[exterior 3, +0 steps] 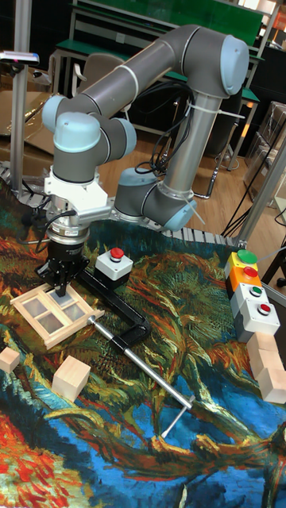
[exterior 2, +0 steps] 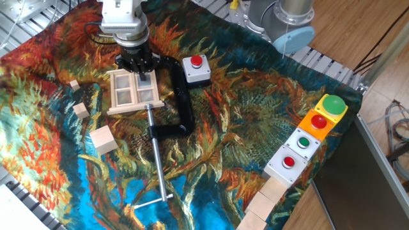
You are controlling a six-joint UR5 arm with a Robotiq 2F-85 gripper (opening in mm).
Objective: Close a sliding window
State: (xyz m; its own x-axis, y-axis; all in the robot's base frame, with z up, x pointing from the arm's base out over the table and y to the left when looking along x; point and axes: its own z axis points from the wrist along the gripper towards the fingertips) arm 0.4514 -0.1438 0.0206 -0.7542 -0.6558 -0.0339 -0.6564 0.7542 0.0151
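The sliding window is a small pale wooden frame with four panes, lying flat on the patterned cloth at the upper left; it also shows in the tall fixed view. My gripper points straight down at the window's far edge, over the far right pane. Its black fingers narrow to a point there, and the tips seem to touch the wood. In the tall fixed view the gripper stands over the frame's back rim with the fingers drawn together. Nothing is held between them.
A black clamp with a long metal screw bar lies right beside the window. A grey box with a red button sits behind it. Wooden cubes lie at the left, and button boxes stand at the right.
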